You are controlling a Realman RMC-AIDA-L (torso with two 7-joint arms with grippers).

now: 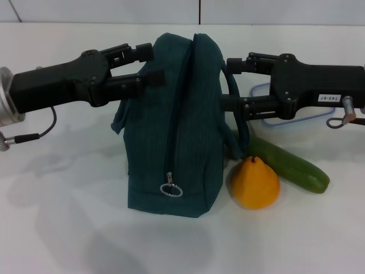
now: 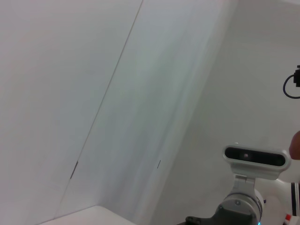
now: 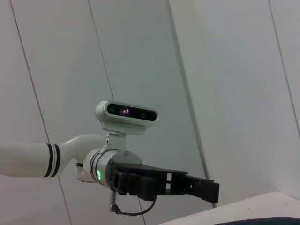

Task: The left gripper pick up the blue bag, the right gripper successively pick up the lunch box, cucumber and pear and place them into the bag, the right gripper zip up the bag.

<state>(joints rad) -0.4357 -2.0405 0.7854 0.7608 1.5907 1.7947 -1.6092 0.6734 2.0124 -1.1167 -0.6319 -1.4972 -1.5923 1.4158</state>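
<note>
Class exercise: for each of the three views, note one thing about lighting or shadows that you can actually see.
Head view: even, soft light; the blue bag and the pear cast only faint shadows on the white table. Left wrist view: flat light on pale wall panels, no glare. Right wrist view: the left gripper shows dark against the bright wall, with a green light glowing on its wrist.

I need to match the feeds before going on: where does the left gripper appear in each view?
Head view: the left gripper reaches in from the left, open, at the blue bag's upper left side.
Left wrist view: not in it.
Right wrist view: low centre, seen side-on.
Shared landmark: the panelled wall.
</note>
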